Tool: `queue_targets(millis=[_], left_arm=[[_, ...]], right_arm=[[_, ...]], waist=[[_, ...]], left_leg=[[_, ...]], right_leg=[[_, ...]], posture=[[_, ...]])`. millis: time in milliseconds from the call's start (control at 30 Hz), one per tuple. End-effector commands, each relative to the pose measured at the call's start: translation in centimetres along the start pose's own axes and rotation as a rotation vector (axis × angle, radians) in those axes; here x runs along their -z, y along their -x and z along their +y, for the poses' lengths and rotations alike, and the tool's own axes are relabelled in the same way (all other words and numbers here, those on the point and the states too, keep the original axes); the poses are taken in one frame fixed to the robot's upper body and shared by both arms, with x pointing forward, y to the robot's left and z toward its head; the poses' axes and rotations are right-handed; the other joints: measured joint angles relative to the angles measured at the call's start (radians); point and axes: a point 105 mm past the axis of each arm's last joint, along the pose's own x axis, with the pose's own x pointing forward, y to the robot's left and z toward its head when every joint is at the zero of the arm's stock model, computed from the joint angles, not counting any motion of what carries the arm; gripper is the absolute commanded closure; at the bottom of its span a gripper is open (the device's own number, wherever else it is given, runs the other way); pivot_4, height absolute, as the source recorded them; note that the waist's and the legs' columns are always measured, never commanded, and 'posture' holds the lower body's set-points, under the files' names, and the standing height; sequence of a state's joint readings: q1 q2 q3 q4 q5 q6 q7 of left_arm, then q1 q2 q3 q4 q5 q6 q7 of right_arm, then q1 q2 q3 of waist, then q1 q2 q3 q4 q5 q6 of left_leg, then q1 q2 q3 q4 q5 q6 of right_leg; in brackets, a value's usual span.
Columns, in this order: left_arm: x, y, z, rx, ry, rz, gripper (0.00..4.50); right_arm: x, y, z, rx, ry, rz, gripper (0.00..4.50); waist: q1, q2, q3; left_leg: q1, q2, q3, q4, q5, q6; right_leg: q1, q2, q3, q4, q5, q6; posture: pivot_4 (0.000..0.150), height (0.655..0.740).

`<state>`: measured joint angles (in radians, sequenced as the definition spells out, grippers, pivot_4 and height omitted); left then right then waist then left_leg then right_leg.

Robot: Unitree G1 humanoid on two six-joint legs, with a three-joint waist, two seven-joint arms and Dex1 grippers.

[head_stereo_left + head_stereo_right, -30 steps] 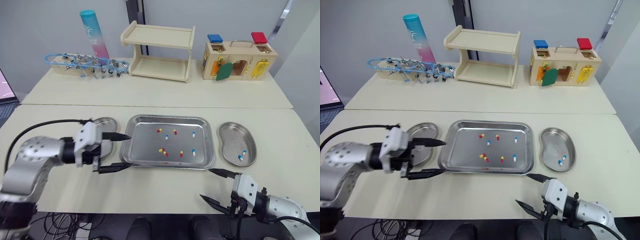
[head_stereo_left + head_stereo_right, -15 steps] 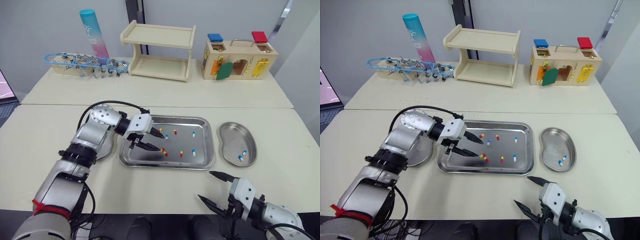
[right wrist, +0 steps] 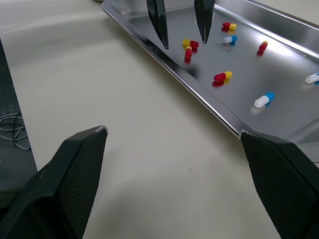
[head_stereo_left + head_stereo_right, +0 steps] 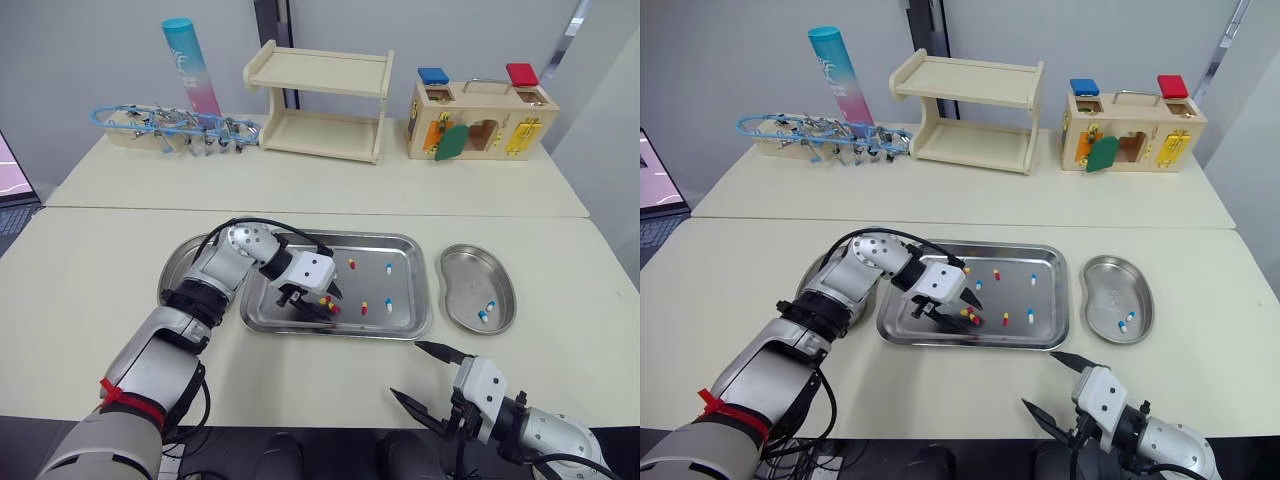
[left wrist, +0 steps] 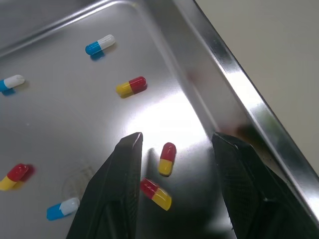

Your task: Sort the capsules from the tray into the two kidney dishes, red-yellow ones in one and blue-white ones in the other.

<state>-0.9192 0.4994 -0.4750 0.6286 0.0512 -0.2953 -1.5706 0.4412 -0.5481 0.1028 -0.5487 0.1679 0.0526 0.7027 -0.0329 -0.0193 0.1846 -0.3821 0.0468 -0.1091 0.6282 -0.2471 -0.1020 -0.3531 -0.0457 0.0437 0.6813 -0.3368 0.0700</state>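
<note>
The steel tray (image 4: 340,237) lies mid-table with several red-yellow and blue-white capsules scattered in it. My left gripper (image 4: 318,300) is low inside the tray near its front wall, open. Its fingers straddle a red-yellow capsule (image 5: 167,158), and a second one (image 5: 155,193) lies just beside it. The left kidney dish (image 4: 178,268) is partly hidden behind my left arm. Two blue-white capsules (image 4: 485,311) lie in the right kidney dish (image 4: 470,270). My right gripper (image 4: 408,370) hovers open and empty at the table's front edge, short of the tray.
On the rear table stand a wooden shelf (image 4: 318,100), a wooden lock box (image 4: 480,120), a teal-pink tube (image 4: 190,65) and a rack of blue clips (image 4: 170,128). Bare tabletop lies between the tray's front rim and my right gripper.
My left gripper has moved right from beside the left dish into the tray and come down over the red-yellow capsules, its fingers drawn closer together. The right gripper has barely shifted.
</note>
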Motion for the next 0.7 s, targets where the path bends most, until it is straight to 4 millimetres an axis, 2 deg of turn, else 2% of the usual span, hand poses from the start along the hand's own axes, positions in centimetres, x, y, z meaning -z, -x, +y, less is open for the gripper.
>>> queue_targets(millis=[33, 433, 533, 700], left_arm=[[-0.3, 0.0, 0.5, 0.004, -0.038, 0.035, 2.28], [0.6, -0.7, 0.6, 0.054, -0.026, 0.090, 2.28], [0.6, -0.8, 0.4, 0.080, -0.019, 0.096, 2.89], [1.2, -1.0, 0.0, 0.111, -0.007, 0.131, 4.47]], right_arm=[[-1.1, 0.0, 0.1, -0.004, 0.023, -0.030, 0.00], [-1.2, -0.1, 0.2, -0.004, 0.010, -0.027, 0.00], [-1.3, -0.1, 0.2, -0.004, 0.011, -0.028, 0.00], [-1.5, -0.2, -0.1, -0.002, 0.012, -0.029, 0.00]], waist=[[0.000, 0.000, 0.000], [0.001, 0.000, 0.000], [0.001, 0.000, 0.000], [0.001, 0.000, 0.000]], left_leg=[[0.000, 0.000, 0.000, 0.000, 0.000, 0.000], [0.000, 0.000, 0.000, 0.000, 0.000, 0.000], [0.000, 0.000, 0.000, 0.000, 0.000, 0.000], [0.001, 0.000, 0.000, 0.000, 0.000, 0.000]], right_leg=[[0.000, 0.000, 0.000, 0.000, 0.000, 0.000], [0.000, 0.000, 0.000, 0.000, 0.000, 0.000], [0.000, 0.000, 0.000, 0.000, 0.000, 0.000], [0.001, 0.000, 0.000, 0.000, 0.000, 0.000]], posture=[[0.150, 0.7400], [0.150, 0.7400], [0.150, 0.7400], [0.150, 0.7400]])
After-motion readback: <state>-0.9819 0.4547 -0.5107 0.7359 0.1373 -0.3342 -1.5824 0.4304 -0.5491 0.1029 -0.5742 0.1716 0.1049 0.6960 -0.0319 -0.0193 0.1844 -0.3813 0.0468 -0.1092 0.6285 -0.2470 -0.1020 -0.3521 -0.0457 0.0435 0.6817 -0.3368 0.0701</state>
